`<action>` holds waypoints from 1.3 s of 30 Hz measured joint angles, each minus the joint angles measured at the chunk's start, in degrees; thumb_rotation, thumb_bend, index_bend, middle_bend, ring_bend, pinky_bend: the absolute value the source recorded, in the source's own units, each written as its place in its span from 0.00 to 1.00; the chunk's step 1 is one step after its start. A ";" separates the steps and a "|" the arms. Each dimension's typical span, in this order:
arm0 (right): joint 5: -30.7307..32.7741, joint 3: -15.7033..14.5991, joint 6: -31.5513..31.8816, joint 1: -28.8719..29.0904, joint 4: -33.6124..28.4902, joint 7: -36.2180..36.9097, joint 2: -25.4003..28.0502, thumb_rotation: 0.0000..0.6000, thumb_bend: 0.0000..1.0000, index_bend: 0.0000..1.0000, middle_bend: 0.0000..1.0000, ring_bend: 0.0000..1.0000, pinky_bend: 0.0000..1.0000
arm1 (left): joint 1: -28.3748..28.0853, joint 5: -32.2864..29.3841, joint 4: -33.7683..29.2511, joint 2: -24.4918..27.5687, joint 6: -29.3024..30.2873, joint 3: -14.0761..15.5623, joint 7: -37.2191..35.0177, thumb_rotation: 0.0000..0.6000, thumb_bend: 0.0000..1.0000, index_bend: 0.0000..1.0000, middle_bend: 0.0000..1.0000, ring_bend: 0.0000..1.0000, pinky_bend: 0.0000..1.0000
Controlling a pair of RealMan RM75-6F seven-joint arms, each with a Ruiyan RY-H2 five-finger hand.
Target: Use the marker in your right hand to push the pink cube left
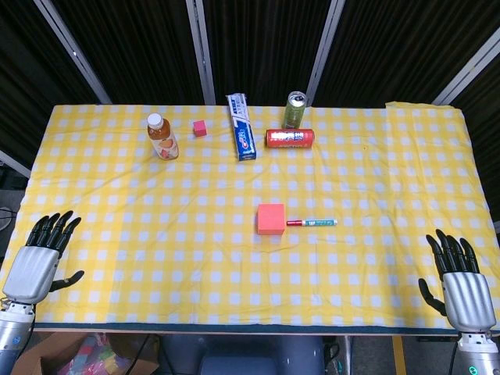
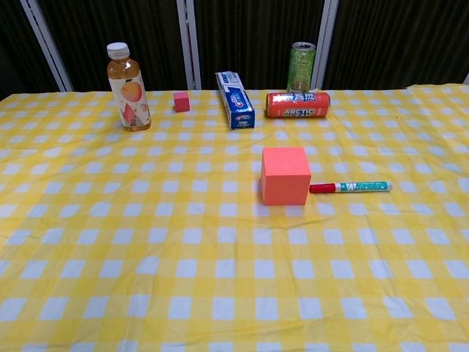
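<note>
A: Pink cube (image 2: pixel 285 175): sits on the yellow checked tablecloth (image 2: pixel 146 242), roughly mid-table, a little right of centre. Flat on one face, square to the table edge.

B: And the marker (image 2: pixel 350 188)?

A: Lying flat just to the cube's right, red cap end toward the cube, cap tip touching it or nearly so; can't tell which. Body runs straight out to the right. Nobody is holding it.

B: So the right hand (image 1: pixel 463 285) hasn't got it?

A: No. Right hand is at the near right corner of the table, well apart from marker and cube. Fingers spread, pointing up the table, nothing in them. Seen only from the head camera.

B: Left hand (image 1: pixel 39 256)?

A: Same posture, near left corner. Fingers apart, thumb out, holding nothing.

B: Note the rest along the back.

A: Far side, left to right: a juice bottle (image 2: pixel 127 86) standing upright, white cap; a small dark-pink cube (image 2: pixel 181 101) just beside it to the right; a toothpaste box (image 2: pixel 234 99) lying flat, long side running toward the back edge; a red can (image 2: pixel 297 104) on its side; a green can (image 2: pixel 300 67) upright just behind the red one. All well apart from the big pink cube.

B: Behind the table?

A: Dark curtain with metal frame bars.
</note>
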 measured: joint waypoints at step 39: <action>23.63 12.24 -25.44 21.95 -8.55 -21.43 -7.12 1.00 0.43 0.20 0.00 0.00 0.00 | -0.69 -0.90 -0.91 1.08 -1.31 -0.41 -2.98 1.00 0.00 0.00 0.00 0.00 0.01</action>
